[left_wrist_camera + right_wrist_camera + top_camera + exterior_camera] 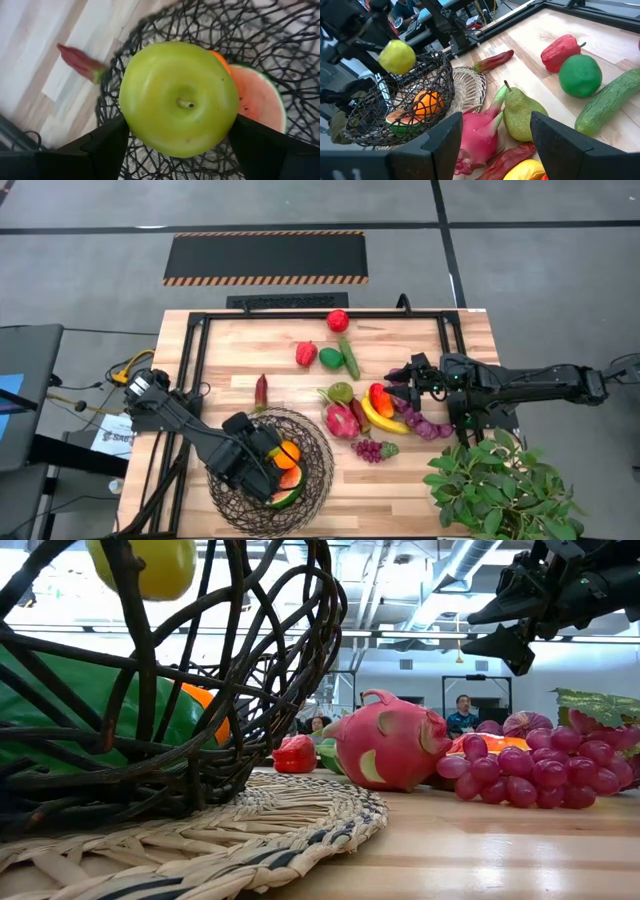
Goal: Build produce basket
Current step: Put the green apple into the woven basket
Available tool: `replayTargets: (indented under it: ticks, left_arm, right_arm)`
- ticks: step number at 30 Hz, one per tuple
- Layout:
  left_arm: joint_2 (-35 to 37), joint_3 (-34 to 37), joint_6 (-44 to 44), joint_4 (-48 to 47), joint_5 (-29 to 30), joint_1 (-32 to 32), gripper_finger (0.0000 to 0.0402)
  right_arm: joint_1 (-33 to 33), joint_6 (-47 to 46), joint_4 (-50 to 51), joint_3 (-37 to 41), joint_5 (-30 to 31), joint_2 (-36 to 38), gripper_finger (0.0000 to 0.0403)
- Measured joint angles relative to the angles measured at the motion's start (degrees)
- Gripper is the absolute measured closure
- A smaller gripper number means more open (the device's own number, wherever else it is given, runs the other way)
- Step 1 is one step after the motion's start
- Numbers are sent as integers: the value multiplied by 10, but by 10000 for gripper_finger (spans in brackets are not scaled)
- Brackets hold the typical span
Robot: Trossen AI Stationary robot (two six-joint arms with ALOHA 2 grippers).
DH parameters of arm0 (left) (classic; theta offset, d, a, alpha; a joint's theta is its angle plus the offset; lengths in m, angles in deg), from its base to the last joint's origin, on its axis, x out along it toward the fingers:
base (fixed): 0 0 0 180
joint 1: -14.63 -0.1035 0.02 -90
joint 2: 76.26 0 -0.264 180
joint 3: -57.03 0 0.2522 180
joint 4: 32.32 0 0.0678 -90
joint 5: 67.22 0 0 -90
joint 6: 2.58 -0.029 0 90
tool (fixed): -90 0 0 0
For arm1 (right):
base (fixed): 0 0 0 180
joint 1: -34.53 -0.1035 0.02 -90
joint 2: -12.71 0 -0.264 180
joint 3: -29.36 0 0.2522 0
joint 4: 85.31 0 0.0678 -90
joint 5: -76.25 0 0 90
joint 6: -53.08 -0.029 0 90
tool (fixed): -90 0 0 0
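Green apple (pixel 179 99) clamped between left gripper (pixel 177 145) fingers, held above basket (pixel 318 442) | basket on woven mat, near table edge, holding orange (pixel 289 451) and watermelon slice (pixel 285 497) | right gripper (pixel 402 385) spread open, empty, above banana (pixel 378 420) and pear (pixel 521 113)

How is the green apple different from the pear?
The green apple is round; the pear narrows toward its stem. The apple is held up over the basket in the left gripper; the pear lies on the table, untouched. Both are yellowish green.
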Motion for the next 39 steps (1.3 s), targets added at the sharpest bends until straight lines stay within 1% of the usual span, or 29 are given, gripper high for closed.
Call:
replayTargets:
  ticks: [2,5,9,14,18,20,22,25,29,33,39]
  left_arm:
    - [24,0,-5,-1,10,-4,110]
    - [64,1,6,-2,49,-6,110]
    - [119,29,37,2,86,0,110]
    - [181,119,55,54,92,-1,110]
    - [228,205,57,132,80,-1,110]
    - [241,235,54,166,73,-2,110]
    - [250,253,51,188,72,-4,110]
    - [245,268,53,192,66,-4,110]
    - [225,285,47,203,43,-15,110]
    - [212,306,31,234,14,-26,110]
    - [199,308,18,261,-8,-27,110]
  right_arm:
    - [0,0,0,0,0,0,148]
    - [0,0,2,0,0,0,148]
    - [0,7,3,0,1,0,148]
    - [0,8,3,0,1,0,148]
    - [0,9,3,0,2,0,148]
    - [0,9,3,0,2,0,148]
    - [1,9,3,0,2,0,148]
    - [5,9,1,0,2,0,148]
    - [4,9,1,0,2,0,148]
    - [5,9,1,0,2,0,148]
    - [5,9,3,0,2,0,148]
